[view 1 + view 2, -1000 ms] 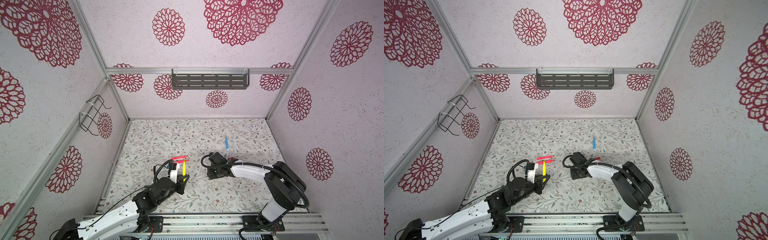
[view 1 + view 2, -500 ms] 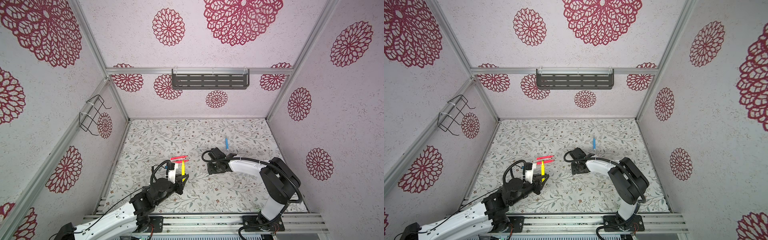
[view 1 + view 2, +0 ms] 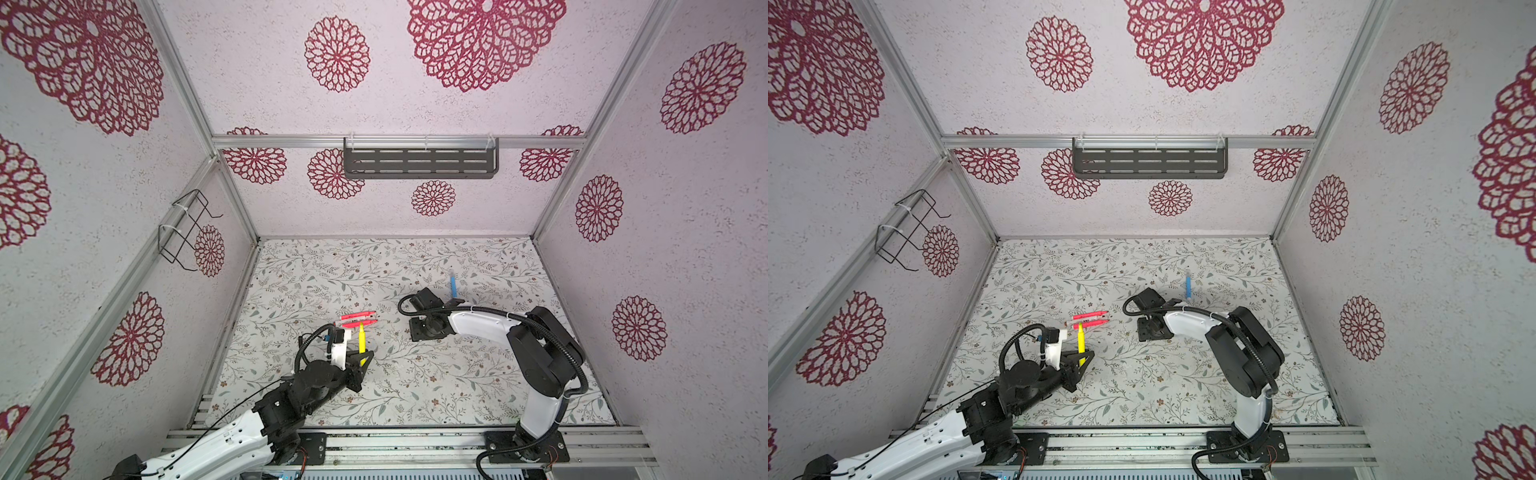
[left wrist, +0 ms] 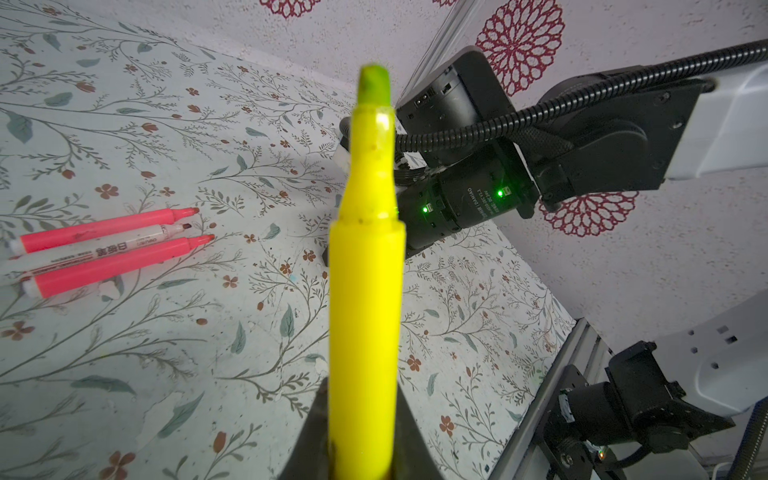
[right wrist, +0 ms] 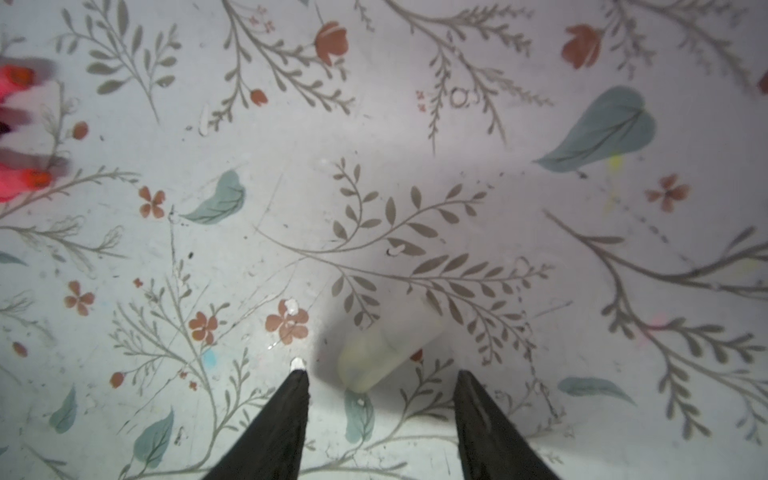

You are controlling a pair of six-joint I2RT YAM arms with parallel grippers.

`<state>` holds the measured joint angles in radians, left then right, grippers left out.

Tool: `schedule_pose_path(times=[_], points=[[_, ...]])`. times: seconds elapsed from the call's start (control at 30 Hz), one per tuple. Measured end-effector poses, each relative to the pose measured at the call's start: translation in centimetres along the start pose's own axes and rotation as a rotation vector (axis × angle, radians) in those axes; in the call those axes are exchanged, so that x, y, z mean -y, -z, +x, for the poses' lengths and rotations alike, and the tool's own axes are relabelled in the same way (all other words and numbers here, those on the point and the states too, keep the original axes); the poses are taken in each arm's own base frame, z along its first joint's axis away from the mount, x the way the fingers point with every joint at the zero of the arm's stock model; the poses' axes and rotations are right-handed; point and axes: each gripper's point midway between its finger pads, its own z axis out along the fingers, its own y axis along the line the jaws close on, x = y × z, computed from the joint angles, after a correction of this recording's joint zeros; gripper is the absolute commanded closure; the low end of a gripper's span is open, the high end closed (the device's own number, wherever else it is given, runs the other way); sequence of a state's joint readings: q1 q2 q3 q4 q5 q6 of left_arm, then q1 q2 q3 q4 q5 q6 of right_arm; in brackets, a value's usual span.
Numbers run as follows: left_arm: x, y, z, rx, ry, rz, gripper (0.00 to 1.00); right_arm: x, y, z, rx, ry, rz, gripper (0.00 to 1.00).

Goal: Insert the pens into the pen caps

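Pens are scattered over a floral-patterned desk (image 3: 415, 386). A yellow plastic marker pen (image 4: 365, 291) is pinched at its rear end by the left tool (image 3: 361, 357), with its uncapped tip pointed toward the far side. Just beyond it, a row of three uncapped pens (image 4: 108, 247), two pink around one white, is laid flat. A slim blue pen (image 3: 453, 286) is seen farther off, right of centre. The right tool (image 5: 381, 373) is held spread; one end of a pale translucent stubby cap (image 5: 386, 349), lying on its side, is framed between the tips, apart from both.
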<state>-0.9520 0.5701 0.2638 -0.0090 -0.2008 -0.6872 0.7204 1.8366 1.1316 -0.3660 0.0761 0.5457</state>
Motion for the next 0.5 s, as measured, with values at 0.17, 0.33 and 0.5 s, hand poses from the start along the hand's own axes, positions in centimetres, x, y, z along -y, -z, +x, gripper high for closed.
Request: schedule_pose_path(times=[0.17, 0.33, 0.5], points=[[-0.1, 0.0, 0.1, -0.004, -0.001, -0.004, 1.00, 0.1, -0.2, -0.6, 0.007, -0.013, 0.011, 0.43], [-0.2, 0.0, 0.2, -0.005, 0.000, -0.010, 1.00, 0.2, -0.4, -1.1, 0.008, -0.038, -0.001, 0.42], [-0.3, 0.2, 0.0, 0.004, 0.001, -0.012, 1.00, -0.1, -0.5, -1.8, 0.008, -0.067, -0.035, 0.42]])
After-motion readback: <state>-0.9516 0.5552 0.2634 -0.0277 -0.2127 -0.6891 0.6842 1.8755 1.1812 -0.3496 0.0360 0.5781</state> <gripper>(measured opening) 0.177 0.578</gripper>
